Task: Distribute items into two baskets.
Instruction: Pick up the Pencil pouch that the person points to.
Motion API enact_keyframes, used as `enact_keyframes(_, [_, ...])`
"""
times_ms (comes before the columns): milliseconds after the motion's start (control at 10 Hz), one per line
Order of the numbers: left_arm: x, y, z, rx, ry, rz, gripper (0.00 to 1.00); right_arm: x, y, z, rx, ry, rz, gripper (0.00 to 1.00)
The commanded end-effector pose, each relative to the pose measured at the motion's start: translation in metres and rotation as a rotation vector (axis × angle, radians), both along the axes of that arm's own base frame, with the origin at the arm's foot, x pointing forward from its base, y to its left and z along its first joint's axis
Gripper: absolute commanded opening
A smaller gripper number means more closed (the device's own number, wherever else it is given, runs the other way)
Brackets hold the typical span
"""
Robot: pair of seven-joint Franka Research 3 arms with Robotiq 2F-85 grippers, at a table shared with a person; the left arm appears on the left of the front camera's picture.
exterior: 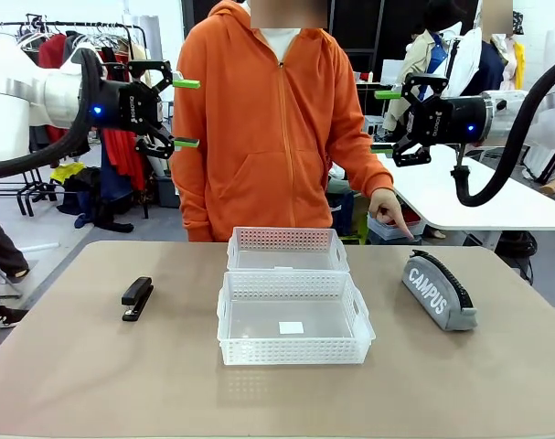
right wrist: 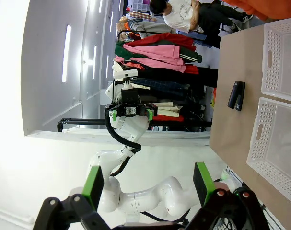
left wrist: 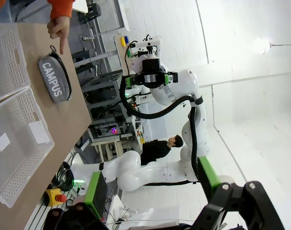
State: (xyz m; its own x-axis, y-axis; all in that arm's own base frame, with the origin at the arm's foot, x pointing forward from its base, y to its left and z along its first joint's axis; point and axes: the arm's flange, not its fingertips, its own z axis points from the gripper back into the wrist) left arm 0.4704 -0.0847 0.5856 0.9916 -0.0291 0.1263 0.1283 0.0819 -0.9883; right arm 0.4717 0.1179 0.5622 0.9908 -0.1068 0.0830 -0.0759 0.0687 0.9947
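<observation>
Two translucent-white lattice baskets stand in the table's middle, the near basket (exterior: 293,319) in front of the far basket (exterior: 286,249). A small black stapler (exterior: 137,298) lies to their left. The grey "CAMPUS" pouch (exterior: 439,290) lies to their right, and the person's finger (exterior: 393,219) points down just behind it. My left gripper (exterior: 187,113) hangs open high above the table's left side, holding nothing. My right gripper (exterior: 384,121) hangs open high on the right, also holding nothing. The left wrist view shows the pouch (left wrist: 56,86) and both baskets (left wrist: 18,143); the right wrist view shows the stapler (right wrist: 236,95).
A person in an orange hoodie (exterior: 272,128) stands at the table's far edge behind the baskets. A white table (exterior: 460,197) stands behind on the right, and a clothes rack (exterior: 85,55) on the left. Bare tabletop (exterior: 277,402) lies in front of the baskets.
</observation>
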Motion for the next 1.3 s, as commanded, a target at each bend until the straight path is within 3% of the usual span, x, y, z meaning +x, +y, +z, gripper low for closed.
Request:
enact_keyframes(0, [0.0, 0.001, 0.002, -0.001, -0.004, 0.002, 1.0, 0.0, 0.0, 0.001, 0.001, -0.001, 0.0, 1.0])
enact_keyframes(300, [0.0, 0.001, 0.002, -0.001, -0.004, 0.002, 1.0, 0.0, 0.0, 0.0, 0.0, 0.0, 0.0, 1.0])
enact_keyframes(500, [0.0, 0.001, 0.002, -0.001, -0.004, 0.002, 1.0, 0.0, 0.0, 0.011, -0.255, -0.036, 0.006, 1.0])
enact_keyframes(700, [0.0, 0.001, 0.002, -0.001, -0.004, 0.002, 1.0, 0.004, -0.002, 0.021, -0.533, 0.03, -0.026, 1.0])
enact_keyframes(900, [0.0, 0.001, 0.002, -0.001, -0.004, 0.002, 1.0, 0.008, -0.001, 0.035, -0.769, 0.032, -0.02, 1.0])
enact_keyframes(1200, [0.0, 0.001, 0.002, -0.001, -0.004, 0.002, 1.0, 0.023, -0.018, 0.043, -1.092, 0.048, -0.128, 1.0])
